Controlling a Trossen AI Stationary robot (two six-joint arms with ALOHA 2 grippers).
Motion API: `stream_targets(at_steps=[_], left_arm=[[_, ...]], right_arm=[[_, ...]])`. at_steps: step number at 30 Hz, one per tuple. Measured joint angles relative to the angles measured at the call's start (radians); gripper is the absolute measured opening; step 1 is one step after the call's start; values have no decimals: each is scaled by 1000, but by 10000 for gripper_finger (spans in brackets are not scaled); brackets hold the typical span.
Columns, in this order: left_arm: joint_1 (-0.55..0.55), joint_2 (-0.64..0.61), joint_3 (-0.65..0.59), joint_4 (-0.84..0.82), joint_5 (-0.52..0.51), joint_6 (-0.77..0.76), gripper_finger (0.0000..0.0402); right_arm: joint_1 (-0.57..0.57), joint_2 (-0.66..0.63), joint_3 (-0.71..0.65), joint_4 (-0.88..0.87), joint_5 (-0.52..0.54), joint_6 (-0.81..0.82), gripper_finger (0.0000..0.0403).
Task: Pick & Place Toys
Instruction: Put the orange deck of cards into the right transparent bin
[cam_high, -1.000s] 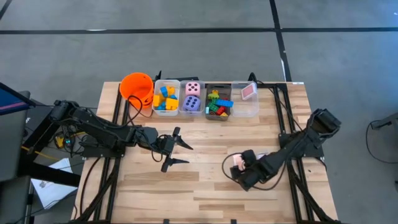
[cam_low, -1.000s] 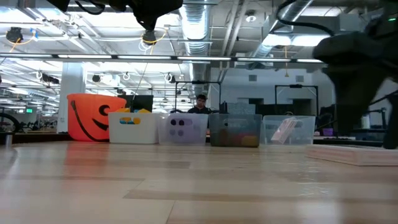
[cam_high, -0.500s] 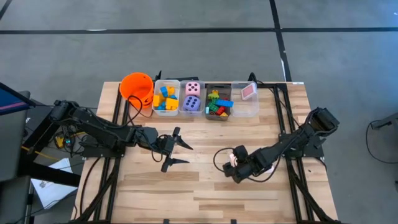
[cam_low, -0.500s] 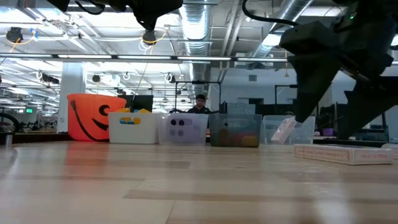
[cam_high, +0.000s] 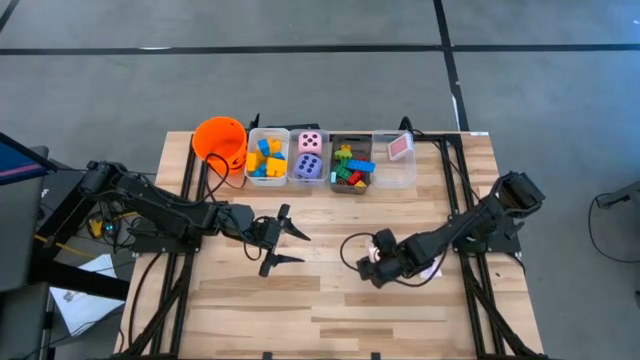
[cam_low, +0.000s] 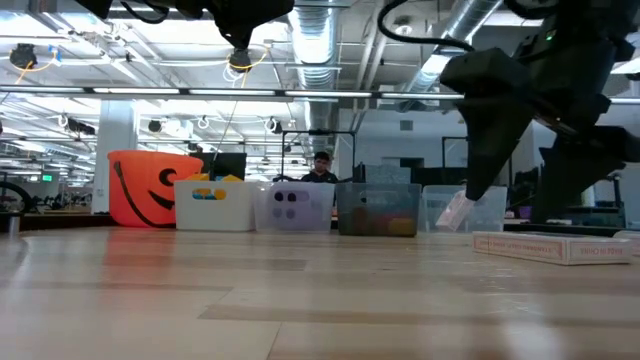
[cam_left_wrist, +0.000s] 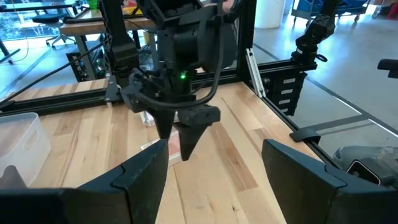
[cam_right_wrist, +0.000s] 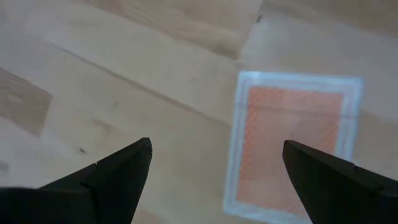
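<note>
A wooden table (cam_high: 330, 300) carried a row of containers along its 12 o'clock edge: an orange bucket (cam_high: 220, 140) at about 11 o'clock, then a bin of yellow and blue blocks (cam_high: 265, 160), a bin with a pink die (cam_high: 311, 142) and a purple die (cam_high: 309, 167), a grey bin of mixed blocks (cam_high: 351, 166), and a clear bin with a card (cam_high: 399, 148) leaning inside. A person (cam_low: 322, 167) sat in the room beyond the bins.

The right gripper (cam_high: 372, 266) hung low over the table at about 4 o'clock from the table's centre, pointing down, its fingers (cam_right_wrist: 118, 171) spread wide and holding nothing. A boxed pack of pink-white cards (cam_right_wrist: 292, 146) lay flat on the wood beneath it, mostly under one finger but untouched.

The left gripper (cam_high: 288, 247) waited at about 8 o'clock, its fingers apart and empty, well apart from the pack.
</note>
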Motion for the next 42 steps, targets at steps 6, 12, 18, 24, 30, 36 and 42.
stream_targets(at_steps=[6, 12, 18, 24, 30, 36, 42], left_arm=[[0, 0, 0, 0, 0, 0, 250], [0, 0, 0, 0, 0, 0, 250], [0, 0, 0, 0, 0, 0, 250], [0, 0, 0, 0, 0, 0, 250], [0, 0, 0, -5, 0, 0, 250], [0, 0, 0, -44, 0, 0, 250], [0, 0, 0, -57, 0, 0, 250]], right_arm=[[-29, 0, 0, -72, 1, -14, 356], [-36, -1, 0, -115, 0, -17, 356], [-35, -1, 1, -143, -12, -17, 356], [-34, -1, 1, -143, -55, -3, 356], [-33, 21, 1, -134, -71, 26, 356], [-30, 88, 15, -136, -91, 24, 356], [-27, 116, 63, -195, -95, 42, 356]])
